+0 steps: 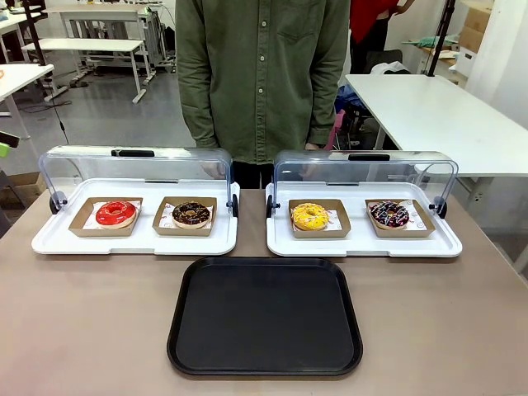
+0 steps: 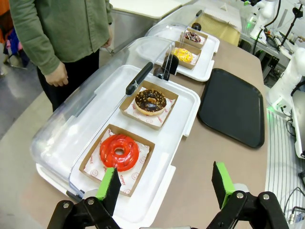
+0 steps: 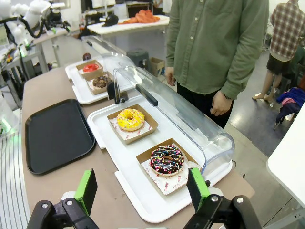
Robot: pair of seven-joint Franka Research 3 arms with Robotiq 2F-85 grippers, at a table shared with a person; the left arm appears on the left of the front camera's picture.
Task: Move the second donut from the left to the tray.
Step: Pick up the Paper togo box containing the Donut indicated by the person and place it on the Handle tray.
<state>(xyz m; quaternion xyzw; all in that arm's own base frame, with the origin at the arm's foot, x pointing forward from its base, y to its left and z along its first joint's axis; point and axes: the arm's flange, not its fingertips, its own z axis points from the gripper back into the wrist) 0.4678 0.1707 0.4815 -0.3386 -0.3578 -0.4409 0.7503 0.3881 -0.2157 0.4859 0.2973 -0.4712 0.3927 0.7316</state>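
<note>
The second donut from the left (image 1: 191,213) (image 2: 150,101) (image 3: 100,82) has dark chocolate icing with pale sprinkles and sits in a brown cardboard holder on the left white tray, whose clear lid is swung back. The black tray (image 1: 265,316) (image 2: 233,106) (image 3: 56,134) lies flat at the table's near middle with nothing on it. My left gripper (image 2: 166,187) hovers open high up, off to the left of the left white tray and well short of the chocolate donut. My right gripper (image 3: 143,190) hangs open high up, off to the right of the right white tray.
A red-glazed donut (image 1: 115,214) (image 2: 119,152) shares the left white tray (image 1: 132,240). A yellow donut (image 1: 309,216) and a dark donut with coloured sprinkles (image 1: 388,214) sit on the right white tray (image 1: 363,244). A person in a green shirt (image 1: 262,74) stands at the far edge.
</note>
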